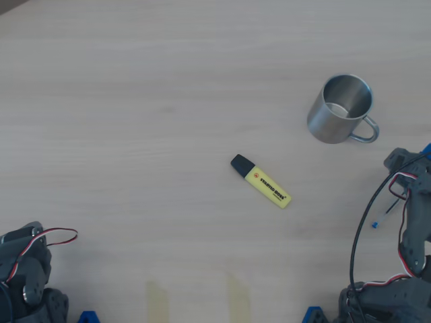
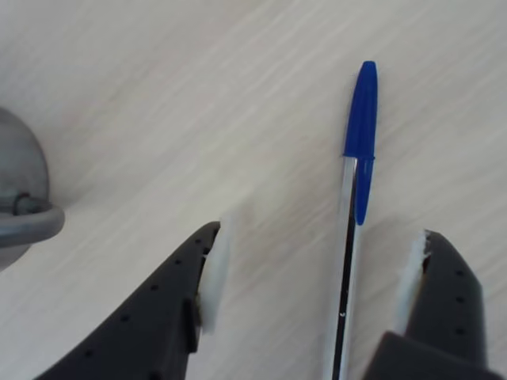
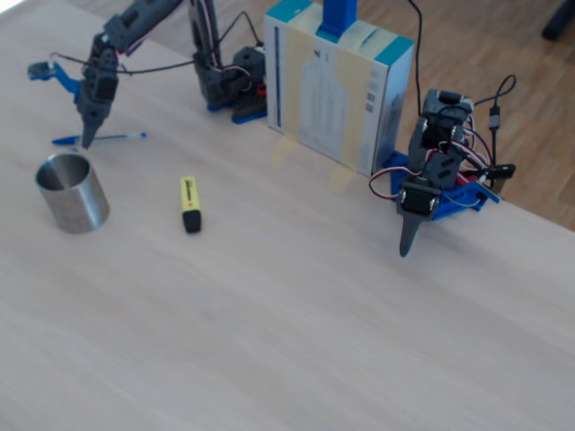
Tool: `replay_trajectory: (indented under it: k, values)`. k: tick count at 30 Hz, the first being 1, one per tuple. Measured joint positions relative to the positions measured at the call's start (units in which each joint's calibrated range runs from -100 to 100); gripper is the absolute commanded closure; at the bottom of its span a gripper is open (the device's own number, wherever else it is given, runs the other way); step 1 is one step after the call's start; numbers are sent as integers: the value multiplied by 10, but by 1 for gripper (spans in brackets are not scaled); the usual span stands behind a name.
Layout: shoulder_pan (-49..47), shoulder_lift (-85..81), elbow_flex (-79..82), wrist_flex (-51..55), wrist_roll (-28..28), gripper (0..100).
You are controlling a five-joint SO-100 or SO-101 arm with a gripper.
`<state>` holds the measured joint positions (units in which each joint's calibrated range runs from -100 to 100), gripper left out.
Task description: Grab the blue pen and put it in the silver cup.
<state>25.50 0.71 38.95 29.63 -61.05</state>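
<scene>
Lying outside silver cup (image 1: 340,108): blue pen (image 2: 353,214)

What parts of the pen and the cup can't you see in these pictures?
- Overhead view: most of the blue pen is hidden under the arm; only a thin bit shows.
- Wrist view: the pen's back end is cut off by the bottom edge, between the open gripper fingers.
- Wrist view: the silver cup is mostly cut off by the left edge.
- Fixed view: the cup's handle is not visible.
</scene>
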Motion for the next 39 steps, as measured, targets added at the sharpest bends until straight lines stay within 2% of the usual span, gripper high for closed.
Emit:
replay_trajectory:
  k: [39]
  values:
    - [3, 29, 53, -8, 1, 67]
